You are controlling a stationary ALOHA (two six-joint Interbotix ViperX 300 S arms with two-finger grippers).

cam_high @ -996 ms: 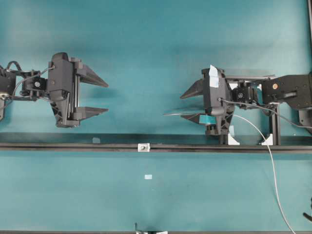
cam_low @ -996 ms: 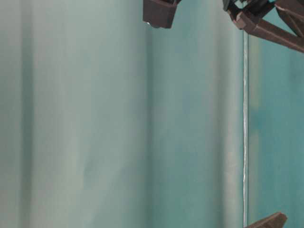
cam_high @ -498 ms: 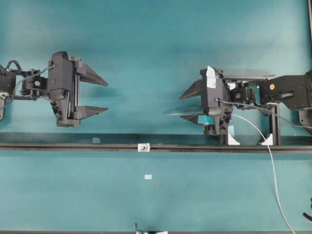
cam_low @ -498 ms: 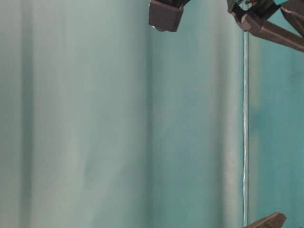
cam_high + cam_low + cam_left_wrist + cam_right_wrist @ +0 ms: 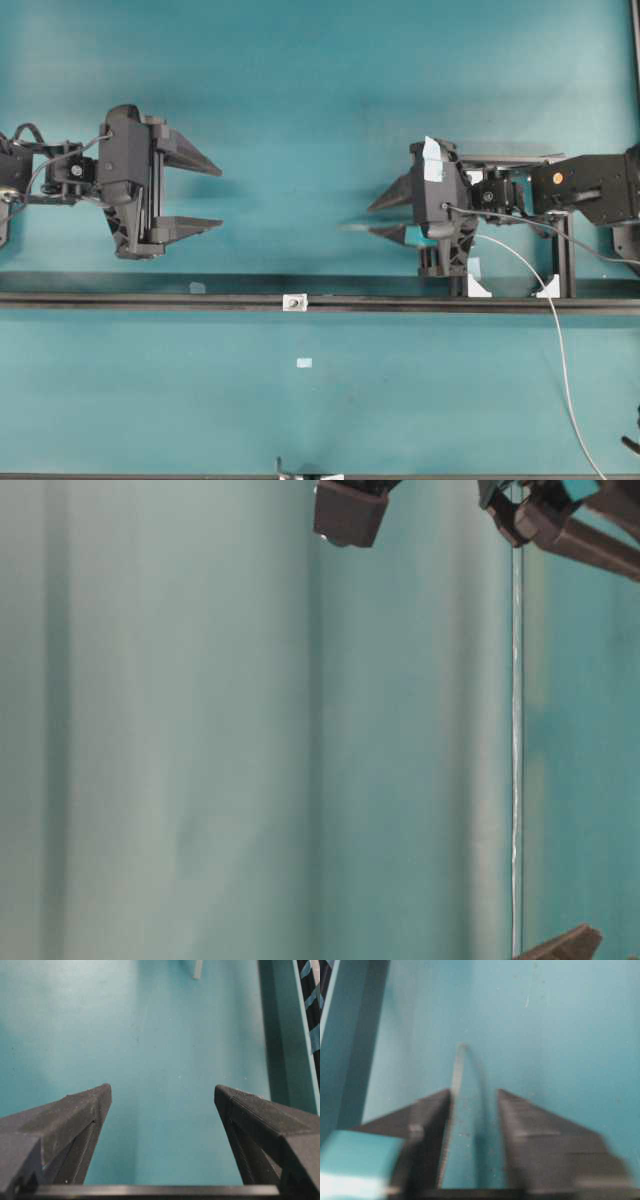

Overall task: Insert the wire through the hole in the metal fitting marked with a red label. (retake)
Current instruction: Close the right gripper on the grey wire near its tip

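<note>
Teal surface [image 5: 300, 90] all round, and one long straight black rail [image 5: 150, 299] running across it. That rail is our marker.

Sitting right on the rail, a little left of its middle, is the tiny squarish silver-white metal fitting [image 5: 295, 302], with the hole [image 5: 295, 301] showing as a dark speck at its centre. Nothing is touching it. A small pale patch [image 5: 305, 363] lies on the surface just off the rail on its near side.

On the far side of the rail, towards its left end, the left pincer [image 5: 218, 200] hangs with its jaws spread wide. The left wrist view confirms it: left pincer [image 5: 162, 1092], two dark fingers [image 5: 75, 1115], only bare teal between them.

Further along the rail, on the same far side, is the right pincer [image 5: 372, 220], pointing back towards the left one. Its jaws stand close, with a narrow gap between them. The thin silver-grey wire [image 5: 556, 340] pokes out past the tips, then trails from behind the pincer, crosses over the rail and curves away to the near right corner.

From the right wrist, blurred: right pincer [image 5: 472, 1091], and the wire [image 5: 456, 1075] lies along the inner face of one finger [image 5: 427, 1125]. A slit of teal separates it from the other finger, so the wire is not pinched. The wire's tip is well apart from the fitting.
</note>
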